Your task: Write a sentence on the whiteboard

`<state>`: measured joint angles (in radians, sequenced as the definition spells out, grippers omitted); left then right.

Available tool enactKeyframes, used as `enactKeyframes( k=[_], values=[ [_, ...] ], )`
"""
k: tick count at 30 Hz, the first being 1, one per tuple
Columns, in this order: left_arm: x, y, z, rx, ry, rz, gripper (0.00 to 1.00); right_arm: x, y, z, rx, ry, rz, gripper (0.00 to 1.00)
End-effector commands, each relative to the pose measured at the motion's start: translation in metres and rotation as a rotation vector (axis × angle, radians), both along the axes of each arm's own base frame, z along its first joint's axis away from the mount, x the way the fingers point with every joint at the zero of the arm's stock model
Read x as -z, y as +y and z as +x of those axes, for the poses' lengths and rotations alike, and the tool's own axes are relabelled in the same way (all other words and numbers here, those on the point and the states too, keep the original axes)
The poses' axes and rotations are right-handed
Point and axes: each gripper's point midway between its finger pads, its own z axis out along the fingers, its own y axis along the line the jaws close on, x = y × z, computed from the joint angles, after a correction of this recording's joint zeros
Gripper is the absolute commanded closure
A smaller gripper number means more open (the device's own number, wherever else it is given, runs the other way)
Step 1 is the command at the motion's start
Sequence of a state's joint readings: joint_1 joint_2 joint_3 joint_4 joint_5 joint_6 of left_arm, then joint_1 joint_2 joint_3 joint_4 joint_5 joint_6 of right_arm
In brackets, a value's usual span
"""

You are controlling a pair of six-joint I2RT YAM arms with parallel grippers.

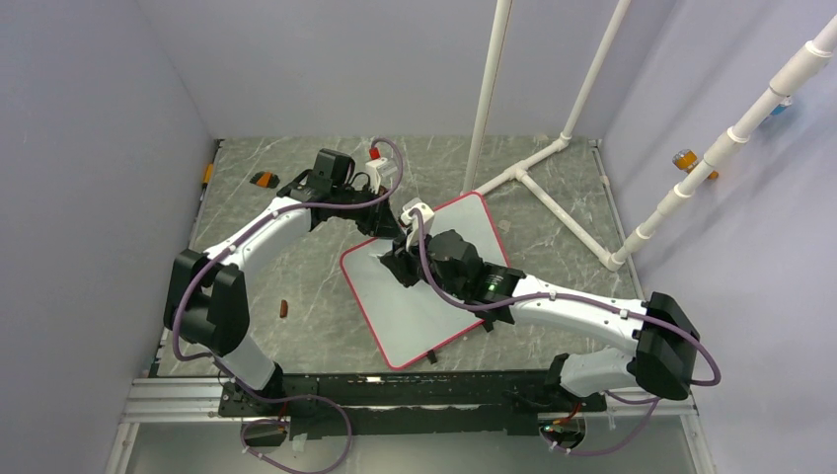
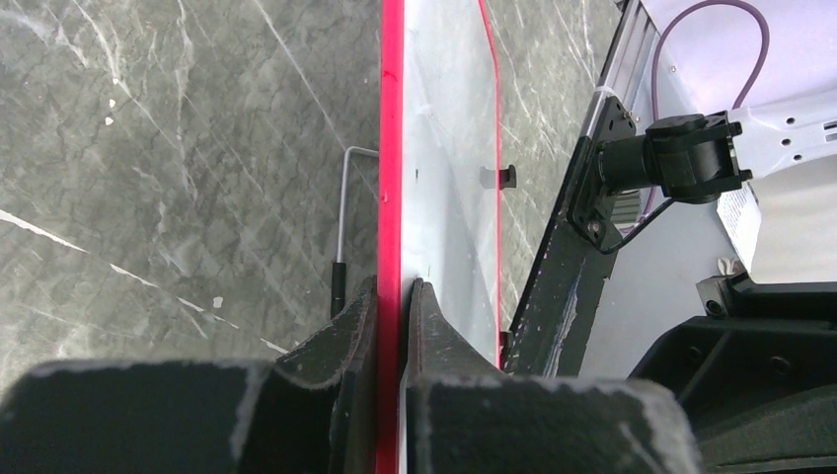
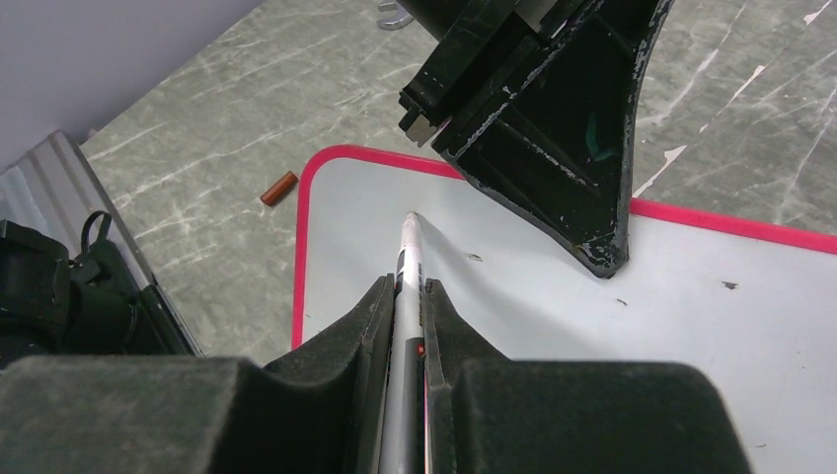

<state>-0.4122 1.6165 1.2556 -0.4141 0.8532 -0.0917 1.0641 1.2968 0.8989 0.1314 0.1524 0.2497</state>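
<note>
Two grippers share the work: the left gripper (image 2: 393, 292) is clamped on the whiteboard (image 2: 449, 148) at its red rim, likely to steady it. The right gripper (image 3: 405, 288) pinches a marker (image 3: 411, 237) between its fingers, with the tip at or just above the board ahead. No sentence shows yet.

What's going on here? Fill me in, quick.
Two arms are set up to write on a whiteboard. The left hand is clamped on its red rim, apparently steadying it. The right hand grips a marker, tip pointed down at the white surface near a corner; whether it touches is unclear. No writing shows on the visible part yet.
</note>
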Motion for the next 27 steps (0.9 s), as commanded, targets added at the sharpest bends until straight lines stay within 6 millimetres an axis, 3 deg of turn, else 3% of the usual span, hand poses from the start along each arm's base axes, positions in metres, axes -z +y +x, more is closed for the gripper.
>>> enactKeyframes(
  k=[1, 18, 27],
  values=[
    [0.003, 0.008, 0.026, -0.078, -0.161, 0.082, 1.0, -0.029, 0.009, 0.006, 0.01, -0.046, 0.062, 1.0],
    [0.002, 0.008, 0.028, -0.086, -0.165, 0.092, 1.0, -0.005, 0.013, -0.012, -0.056, 0.002, 0.025, 1.0],
    [0.001, 0.007, 0.028, -0.087, -0.169, 0.093, 1.0, 0.009, 0.005, -0.019, -0.05, 0.025, -0.003, 1.0]
  ],
)
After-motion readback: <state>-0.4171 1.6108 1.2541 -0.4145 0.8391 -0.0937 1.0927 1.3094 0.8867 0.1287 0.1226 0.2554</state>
